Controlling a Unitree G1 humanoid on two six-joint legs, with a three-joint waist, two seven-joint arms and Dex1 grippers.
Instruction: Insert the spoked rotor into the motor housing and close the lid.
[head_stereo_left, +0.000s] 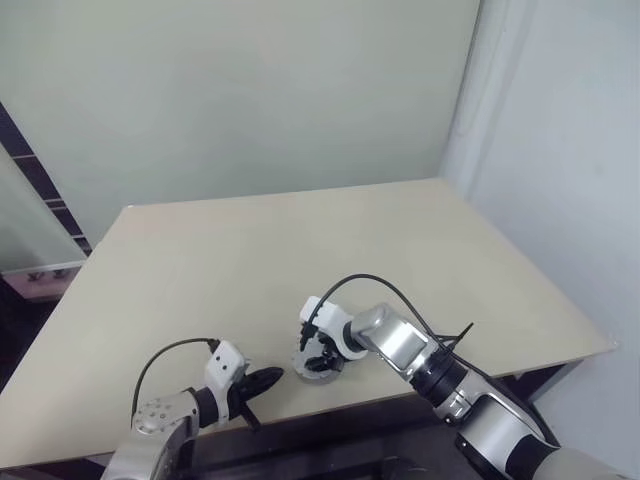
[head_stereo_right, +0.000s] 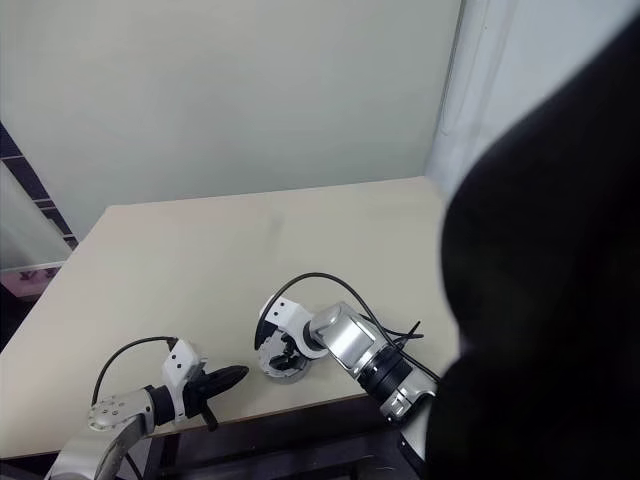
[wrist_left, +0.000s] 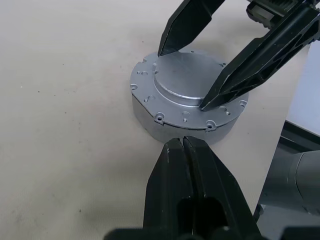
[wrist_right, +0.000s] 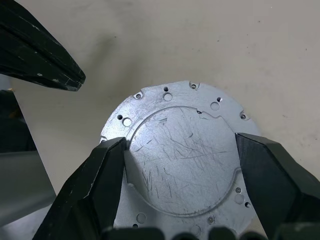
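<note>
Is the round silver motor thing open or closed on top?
Closed. The motor housing has a flat silver lid covering its top, and no copper windings or spokes are visible. The right gripper straddles the lid with its fingers spread.

1. The broad beige worktop (head_stereo_left: 260, 250) lies bare behind the round silver metal motor housing (wrist_left: 186, 95).
2. The right gripper (wrist_left: 182, 75) straddles it; the left gripper (wrist_left: 182, 145) blocks its near side.

I see my right gripper (head_stereo_left: 318, 352) over a small silvery round part (head_stereo_left: 322, 364) near the table's (head_stereo_left: 300, 240) front edge; my left gripper (head_stereo_left: 262, 380) points at it from just beside.
</note>
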